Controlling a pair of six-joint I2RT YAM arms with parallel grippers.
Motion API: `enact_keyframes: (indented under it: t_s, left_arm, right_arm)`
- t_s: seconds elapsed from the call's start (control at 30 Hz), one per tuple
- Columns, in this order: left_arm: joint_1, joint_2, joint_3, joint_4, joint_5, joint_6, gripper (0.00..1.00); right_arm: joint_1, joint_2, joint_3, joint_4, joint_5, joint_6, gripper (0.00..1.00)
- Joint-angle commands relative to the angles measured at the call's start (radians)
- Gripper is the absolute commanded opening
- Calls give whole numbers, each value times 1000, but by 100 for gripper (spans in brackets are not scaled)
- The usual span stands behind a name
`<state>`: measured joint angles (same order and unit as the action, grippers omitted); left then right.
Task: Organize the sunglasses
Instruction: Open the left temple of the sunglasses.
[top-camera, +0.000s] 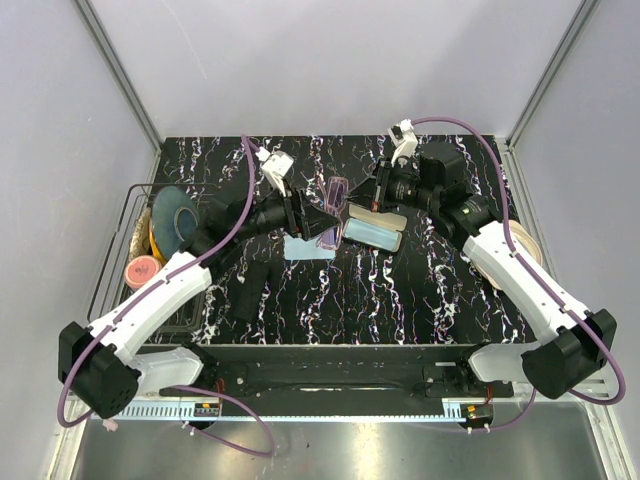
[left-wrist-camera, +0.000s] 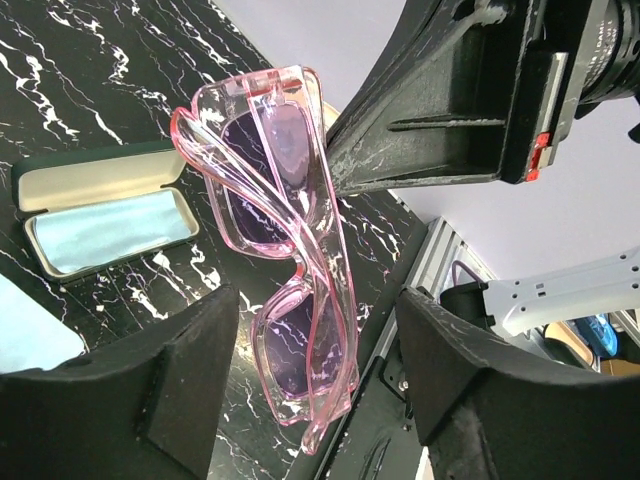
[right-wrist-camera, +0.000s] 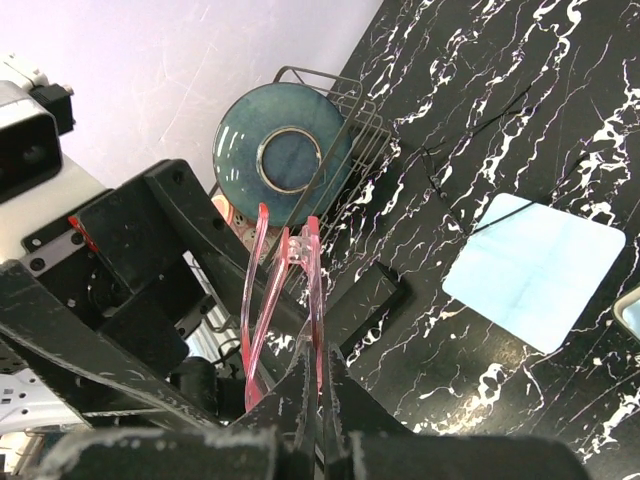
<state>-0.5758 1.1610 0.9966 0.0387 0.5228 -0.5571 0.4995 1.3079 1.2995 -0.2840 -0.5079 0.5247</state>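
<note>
Pink transparent sunglasses (top-camera: 334, 203) with purple lenses hang folded in the air above the table's middle. My right gripper (top-camera: 372, 196) is shut on one end of the frame; in the right wrist view the sunglasses (right-wrist-camera: 312, 270) rise from between its closed fingertips (right-wrist-camera: 320, 375). My left gripper (left-wrist-camera: 318, 370) stands open, its fingers on either side of the lower end of the sunglasses (left-wrist-camera: 290, 230), with gaps on both sides. An open glasses case (top-camera: 375, 228) with a blue lining lies below on the table; the case (left-wrist-camera: 100, 215) also shows in the left wrist view.
A light-blue cloth (top-camera: 308, 248) lies left of the case. A wire dish rack (top-camera: 135, 200) at the far left holds a blue plate (top-camera: 175, 218) and a pink cup (top-camera: 142, 270). A black box (top-camera: 255, 290) lies near the left arm.
</note>
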Motion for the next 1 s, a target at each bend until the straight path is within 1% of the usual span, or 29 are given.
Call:
enact_keyframes:
  t_s: [0.0, 0.2, 0.27, 0.3, 0.4, 0.43, 0.6, 0.67, 0.7, 0.77, 0.83, 0.87, 0.93, 0.97]
  left_arm:
    - [-10, 12, 25, 27, 3, 20, 67]
    - [-22, 22, 39, 18, -18, 43, 68]
    - [-22, 8, 42, 4, -39, 55, 74]
    - [-22, 0, 43, -11, -64, 72, 81]
    - [-22, -43, 36, -29, -98, 108, 92]
    - [-22, -55, 31, -31, -107, 115, 98]
    - [-16, -133, 19, -80, -202, 135, 99]
    - [-10, -152, 8, -83, -221, 131, 95]
    - [-4, -165, -4, -76, -225, 123, 90]
    - [2, -175, -15, -68, -222, 114, 74]
    - [11, -172, -23, -57, -204, 103, 65]
    - [11, -169, -21, -45, -192, 99, 54]
    - [11, -149, -24, -42, -147, 86, 46]
    - [13, -141, -23, -11, -133, 77, 42]
  right_arm:
    - [7, 1, 23, 49, 2, 60, 0]
    - [8, 7, 9, 77, -32, 80, 0]
    - [8, 1, 1, 72, -23, 75, 0]
    - [8, -2, 0, 72, -21, 69, 0]
    - [7, -2, -3, 68, -20, 63, 0]
    - [7, -2, -3, 66, -20, 61, 0]
    - [7, -1, 0, 68, -23, 60, 0]
    - [7, -2, 3, 68, -24, 57, 0]
    - [7, -4, 4, 68, -26, 57, 0]
    - [8, -4, 6, 69, -32, 57, 0]
    - [7, -6, 7, 77, -46, 55, 0]
    - [7, -7, 4, 83, -52, 58, 0]
    - [7, -9, 3, 94, -67, 60, 0]
    - [7, -7, 0, 98, -70, 60, 0]
